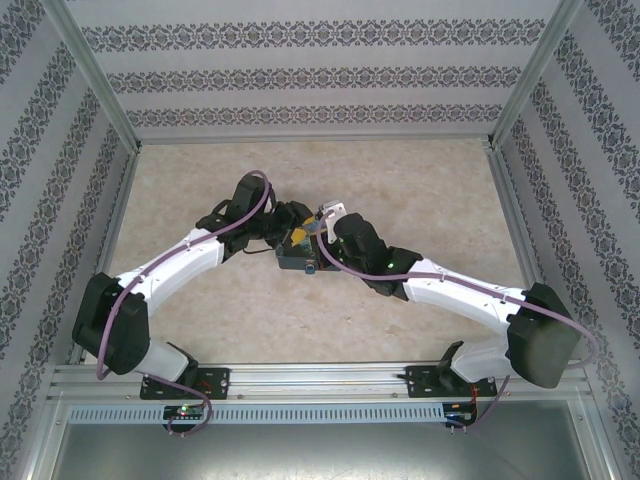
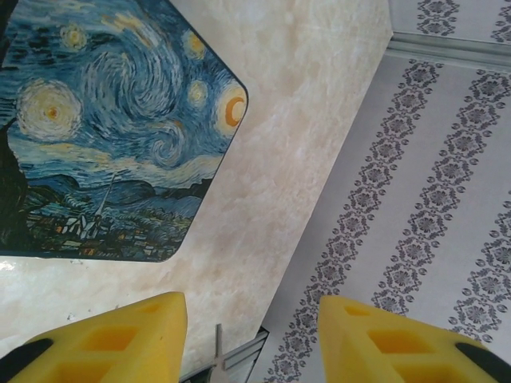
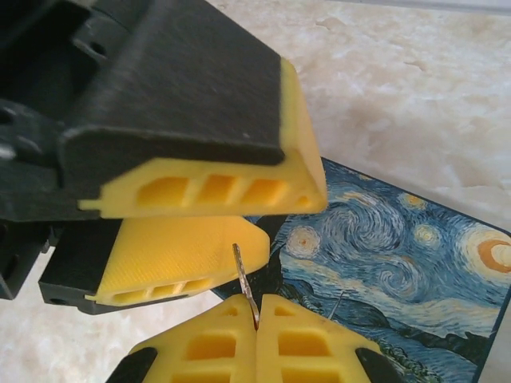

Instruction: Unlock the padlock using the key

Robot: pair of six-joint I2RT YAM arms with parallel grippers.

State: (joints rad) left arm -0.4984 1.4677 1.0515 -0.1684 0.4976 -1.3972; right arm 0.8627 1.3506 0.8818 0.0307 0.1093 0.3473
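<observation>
The key (image 3: 243, 275) is a thin metal blade standing up out of my right gripper (image 3: 255, 315), which is shut on its lower end. Its tip reaches in front of the lower of the left gripper's yellow fingers (image 3: 192, 243), which hang close above, spread apart. My left gripper (image 2: 251, 323) is open with table, wall and the key's tip showing between its pads. Both grippers meet over the night-sky-print box (image 1: 298, 256) at mid-table, the left gripper (image 1: 288, 222) from the left and the right gripper (image 1: 320, 232) from the right. The box lid (image 2: 120, 120) (image 3: 399, 263) lies flat. The padlock is hidden.
Beige marbled tabletop (image 1: 400, 190) surrounds the box. Patterned walls (image 1: 300, 80) with aluminium posts close the back and both sides. The right wall (image 2: 431, 199) runs close beside the left gripper's line of sight.
</observation>
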